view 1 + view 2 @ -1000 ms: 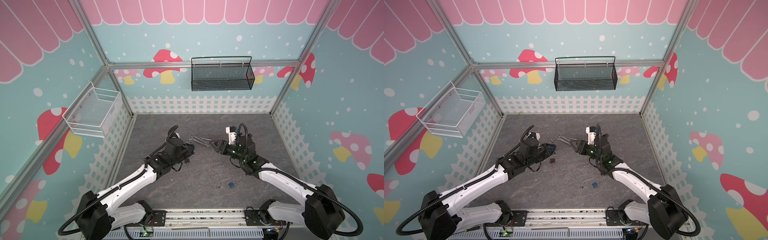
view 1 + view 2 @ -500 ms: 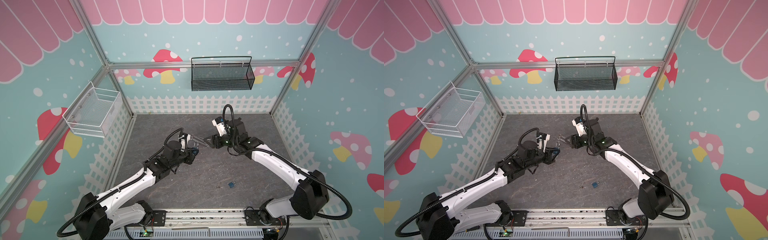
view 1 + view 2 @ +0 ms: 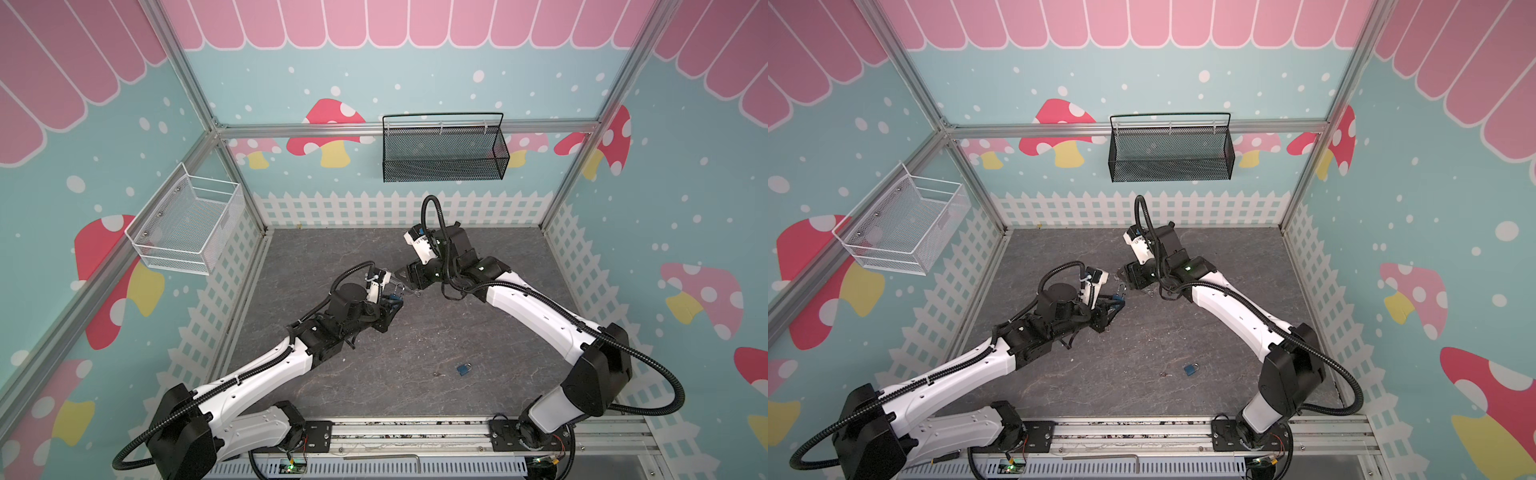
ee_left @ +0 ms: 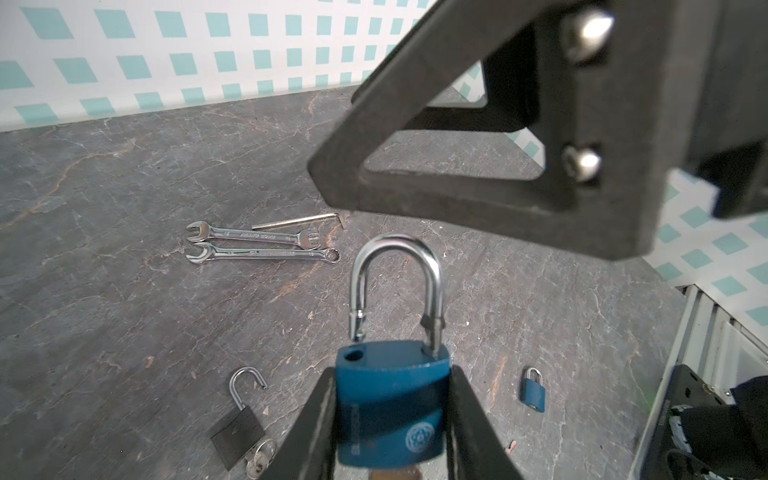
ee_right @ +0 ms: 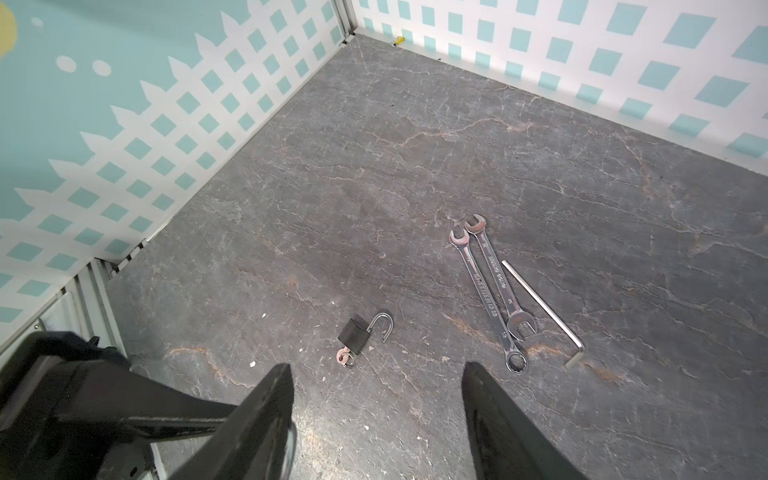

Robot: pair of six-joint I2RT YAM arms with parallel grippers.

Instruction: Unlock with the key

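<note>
One change: right gripper (image 5: 376, 370) has backed off toward upper centre, jaws spread, empty; left gripper (image 4: 391, 376) jaws pinch the blue metal padlock (image 4: 390, 415) mid-frame, steel shackle (image 4: 395, 257) popped free, so unlocking is apparently done.

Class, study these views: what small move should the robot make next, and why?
Probably lower the left gripper and set its blue padlock on the table: one shackle leg stands clear of its hole, so it looks unlocked, and the right gripper is open and empty.
</note>
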